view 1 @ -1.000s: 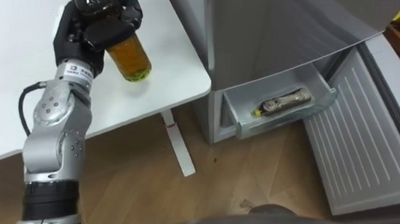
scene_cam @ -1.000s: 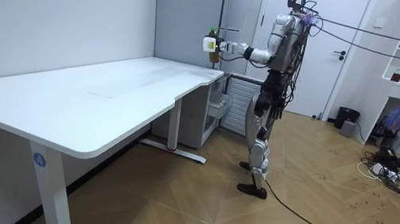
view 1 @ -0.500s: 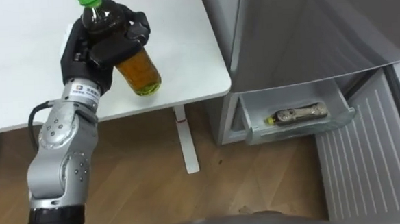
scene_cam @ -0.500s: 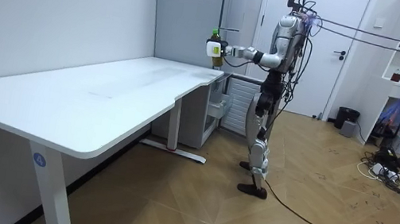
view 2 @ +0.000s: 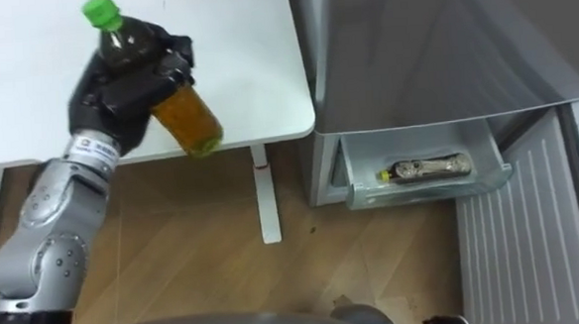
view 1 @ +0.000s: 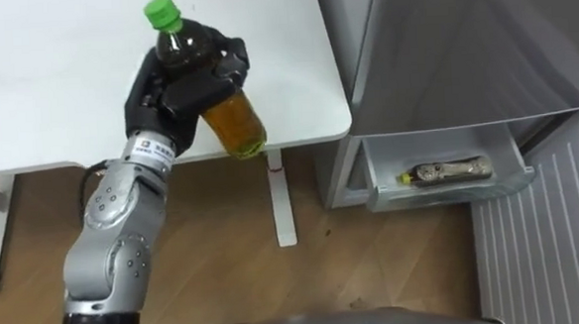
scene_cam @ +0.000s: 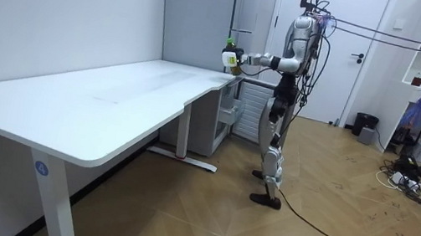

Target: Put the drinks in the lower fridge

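Left of the grey fridge's open lower drawer (view 1: pixel 440 194), the left hand (view 1: pixel 182 93) stays wrapped around a green-capped clear plastic bottle of amber drink (view 1: pixel 236 125). It has carried the bottle in over the white worktop (view 1: pixel 47 75) to the drawer-side edge. Inside the drawer lies a dark bottle (view 1: pixel 444 172). Judgement: transfer is under way; lowering into the drawer remains.

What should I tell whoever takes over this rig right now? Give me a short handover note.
Left robot hand: shut on the green-capped bottle, which is tilted above the table corner.
Done: a second bottle lies in the open lower fridge drawer.
Left: carry the green-capped bottle over to that drawer and set it inside.
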Robot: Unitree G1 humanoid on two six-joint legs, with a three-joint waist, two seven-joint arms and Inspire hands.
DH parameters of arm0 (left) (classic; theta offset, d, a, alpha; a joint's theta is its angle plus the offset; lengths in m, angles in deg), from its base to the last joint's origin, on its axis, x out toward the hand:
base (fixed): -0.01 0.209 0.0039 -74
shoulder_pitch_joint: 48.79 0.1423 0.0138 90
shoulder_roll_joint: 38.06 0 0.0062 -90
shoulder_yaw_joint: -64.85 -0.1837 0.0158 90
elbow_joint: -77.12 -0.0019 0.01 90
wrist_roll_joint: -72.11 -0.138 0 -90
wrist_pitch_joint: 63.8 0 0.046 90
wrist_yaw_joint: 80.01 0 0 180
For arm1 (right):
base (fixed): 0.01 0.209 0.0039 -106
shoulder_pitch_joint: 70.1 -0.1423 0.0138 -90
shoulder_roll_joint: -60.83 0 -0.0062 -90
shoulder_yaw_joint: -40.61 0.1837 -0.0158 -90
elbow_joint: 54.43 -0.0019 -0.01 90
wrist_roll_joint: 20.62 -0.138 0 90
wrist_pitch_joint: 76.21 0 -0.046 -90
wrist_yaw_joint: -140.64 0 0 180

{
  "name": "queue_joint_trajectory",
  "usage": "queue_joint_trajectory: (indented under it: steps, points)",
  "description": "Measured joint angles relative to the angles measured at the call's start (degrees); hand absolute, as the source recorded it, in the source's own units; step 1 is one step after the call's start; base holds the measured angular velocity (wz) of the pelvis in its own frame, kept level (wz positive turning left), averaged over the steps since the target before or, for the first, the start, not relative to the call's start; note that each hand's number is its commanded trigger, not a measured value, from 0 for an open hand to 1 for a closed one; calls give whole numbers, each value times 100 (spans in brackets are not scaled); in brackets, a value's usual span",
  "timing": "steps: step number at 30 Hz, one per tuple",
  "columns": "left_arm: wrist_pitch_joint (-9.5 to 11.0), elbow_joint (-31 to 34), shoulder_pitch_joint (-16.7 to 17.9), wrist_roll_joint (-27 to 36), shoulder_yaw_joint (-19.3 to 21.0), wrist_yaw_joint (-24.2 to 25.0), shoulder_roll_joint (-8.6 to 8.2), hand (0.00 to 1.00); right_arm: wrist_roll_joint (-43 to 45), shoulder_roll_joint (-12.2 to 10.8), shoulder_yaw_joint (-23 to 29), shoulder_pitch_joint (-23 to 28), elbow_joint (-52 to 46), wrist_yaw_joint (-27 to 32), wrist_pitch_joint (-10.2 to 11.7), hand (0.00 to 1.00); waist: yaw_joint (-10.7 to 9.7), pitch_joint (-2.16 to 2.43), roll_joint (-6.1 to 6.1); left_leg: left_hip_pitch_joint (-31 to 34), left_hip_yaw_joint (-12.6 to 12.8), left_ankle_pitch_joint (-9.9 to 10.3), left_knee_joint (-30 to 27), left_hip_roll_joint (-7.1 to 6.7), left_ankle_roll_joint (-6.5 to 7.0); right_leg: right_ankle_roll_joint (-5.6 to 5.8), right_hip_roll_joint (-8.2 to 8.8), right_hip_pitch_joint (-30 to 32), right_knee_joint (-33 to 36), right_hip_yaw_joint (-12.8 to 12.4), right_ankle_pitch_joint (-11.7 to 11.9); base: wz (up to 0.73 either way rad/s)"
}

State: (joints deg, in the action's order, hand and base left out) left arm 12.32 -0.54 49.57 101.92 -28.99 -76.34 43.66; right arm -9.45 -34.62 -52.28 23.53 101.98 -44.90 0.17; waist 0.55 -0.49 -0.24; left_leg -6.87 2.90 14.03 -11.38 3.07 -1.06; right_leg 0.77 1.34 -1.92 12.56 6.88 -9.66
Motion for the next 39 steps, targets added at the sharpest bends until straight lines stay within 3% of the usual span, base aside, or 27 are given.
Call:
queue_joint_trajectory:
  steps: [3, 11, 14, 18, 23, 32, 35, 39]
  points:
    - [0, -160, 57, -2, -127, 106, -10, 100, -17, 21, -71, -168, -79, 122, 187, 0, 4, -4, -5, 38, -47, 0, -12, 1, 0, 0, 11, -2, -24, 93, 0, 14]
    - [48, -399, 157, -10, -430, 399, 16, 100, -8, 63, -452, -220, -901, 121, 353, 0, 156, -38, -86, 133, -52, -6, -14, 2, -10, 0, 11, 17, -75, 131, 0, 5]
    - [57, -608, 153, -19, -439, 512, 15, 100, -247, -145, -532, -247, -1562, -64, 649, 0, 145, -38, -150, 130, -55, -6, -43, 7, -10, -1, 3, 21, -83, 140, 1, -2]
    - [65, -722, 159, -132, -467, 657, 37, 100, -259, -427, -769, -228, -2440, -382, 837, 0, 129, -30, -172, 125, -81, -6, -35, 9, -10, -2, 13, -2, -84, 225, 2, 5]
    - [120, -887, 161, -152, -555, 654, 95, 100, -254, -469, -1187, -140, -3052, -621, 858, 0, 135, -20, -145, 125, -149, -6, -36, 5, -10, -2, 21, -30, -86, 304, 2, 5]
    - [310, -1034, 160, -792, -579, 705, 76, 100, -173, -447, -1188, -129, -3608, -1248, 877, 0, 93, -5, -9, 125, -148, -6, -42, 10, -10, -2, 29, -15, -37, 343, 2, 0]
    - [359, -1034, 160, -798, -579, 809, 59, 100, -191, -420, -1165, -137, -3856, -1513, 912, 0, 98, -14, -33, 117, -148, -6, -38, 4, -10, -2, 56, -11, 20, 398, 2, 0]
    - [504, -1033, 159, -881, -566, 833, 73, 100, -186, -351, -1162, -131, -4331, -1971, 915, 0, 102, -64, -157, 143, -146, -6, -42, -35, -9, 15, 95, 6, 23, 402, -12, 2]
